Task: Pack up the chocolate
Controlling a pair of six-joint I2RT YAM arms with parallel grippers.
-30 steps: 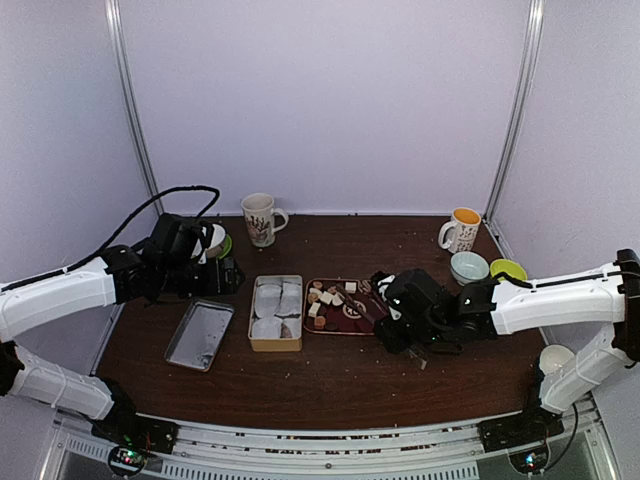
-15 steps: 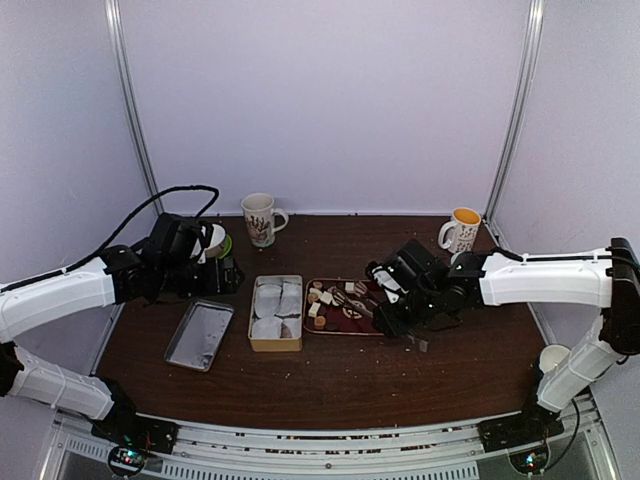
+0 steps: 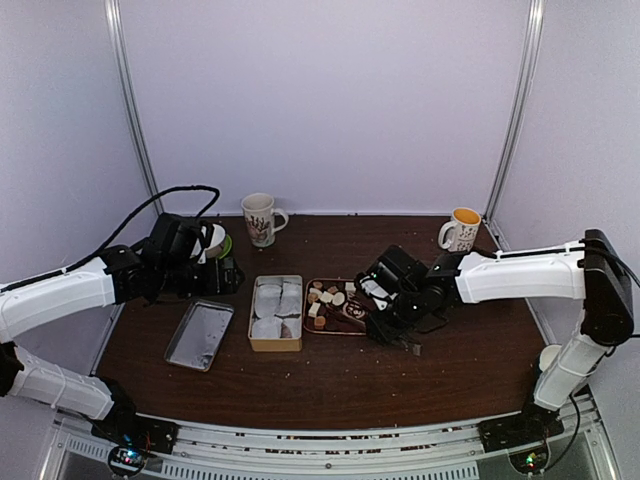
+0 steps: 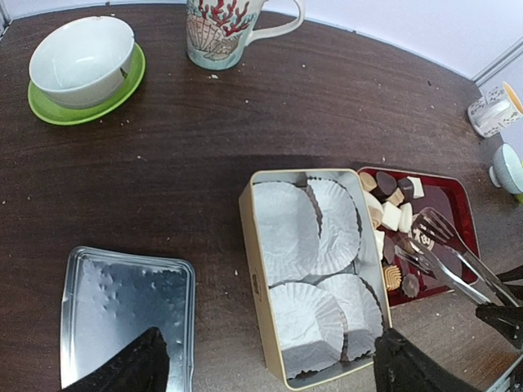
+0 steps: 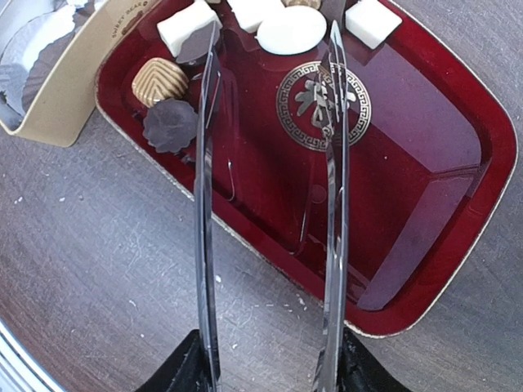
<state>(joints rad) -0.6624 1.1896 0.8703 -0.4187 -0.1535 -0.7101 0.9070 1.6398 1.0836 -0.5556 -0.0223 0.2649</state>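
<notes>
The chocolate [image 3: 325, 298] lies bunched at the left end of a red tray [image 3: 350, 331], next to the tin, as it did a second ago: white cubes, a white round piece, a tan ridged piece and dark pieces. None is in the tin yet. What has changed is the right arm. A second ago its gripper hung off the tray's right end, nearer the table's front edge; the right gripper [image 3: 390, 308] has since swung left and now sits over the tray's right part. It is clamped on a pair of metal tongs [image 5: 333, 204], one finger against each arm, and the blades stand apart. In the wrist view the blades reach across the bare red floor of the tray [image 5: 409, 180] to the chocolate [image 5: 291, 29]; the white round piece lies between the two tips, and the left tip overlaps a dark piece beside a white cube. Whether the tips touch anything cannot be told. The left gripper [image 3: 228, 275] has not moved; its fingers [image 4: 122, 367] are spread wide above the tin [image 4: 249, 245] of white paper cups [image 4: 286, 229] and the loose lid [image 4: 122, 302]. A patterned mug [image 4: 221, 28] stands at the far side.
</notes>
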